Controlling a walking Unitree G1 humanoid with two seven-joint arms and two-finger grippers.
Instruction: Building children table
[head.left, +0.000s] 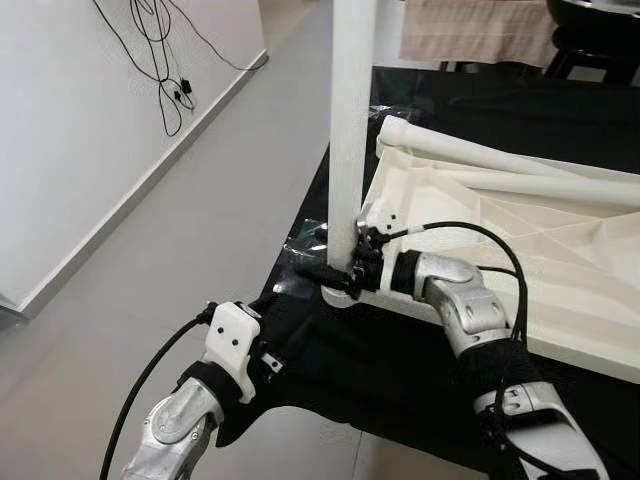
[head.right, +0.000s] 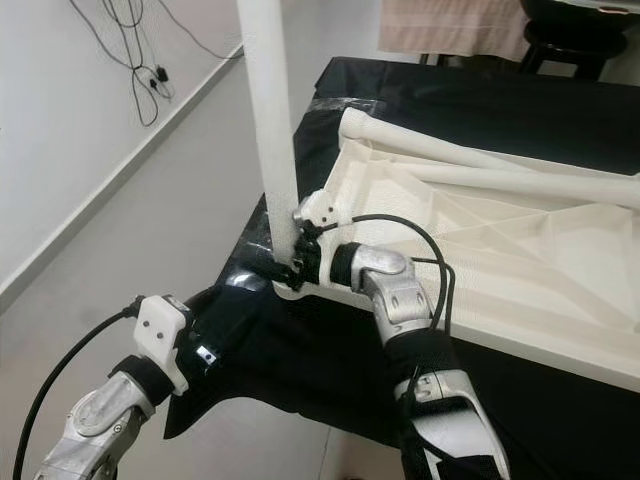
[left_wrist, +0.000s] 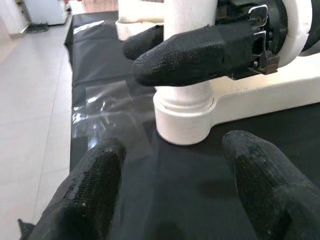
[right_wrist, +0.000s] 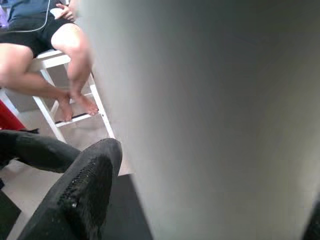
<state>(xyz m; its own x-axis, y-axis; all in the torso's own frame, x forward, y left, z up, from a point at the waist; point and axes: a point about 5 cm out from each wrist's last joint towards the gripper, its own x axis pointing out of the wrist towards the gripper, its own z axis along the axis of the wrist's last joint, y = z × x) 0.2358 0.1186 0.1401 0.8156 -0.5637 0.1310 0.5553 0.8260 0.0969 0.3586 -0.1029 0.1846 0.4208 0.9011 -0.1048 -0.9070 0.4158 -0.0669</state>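
An upside-down white children's tabletop (head.left: 560, 270) lies on a black cloth (head.left: 390, 360). A white table leg (head.left: 352, 120) stands upright in its near corner socket (left_wrist: 182, 120). Just above the socket, my right gripper (head.left: 338, 272) is shut on the leg, one black finger (left_wrist: 200, 50) crossing its front. The leg's surface (right_wrist: 210, 100) sits close beside a finger (right_wrist: 80, 195) in the right wrist view. My left gripper (left_wrist: 172, 150) is open and empty, low at the cloth's near edge, pointing at the socket a short way off.
Two loose white legs (head.left: 500, 160) lie across the tabletop's far side. Clear tape is stuck on the cloth beside the socket. Grey floor (head.left: 200, 220) and a wall with hanging cables (head.left: 165, 60) are to the left. A person sits on a white stool (right_wrist: 60, 45).
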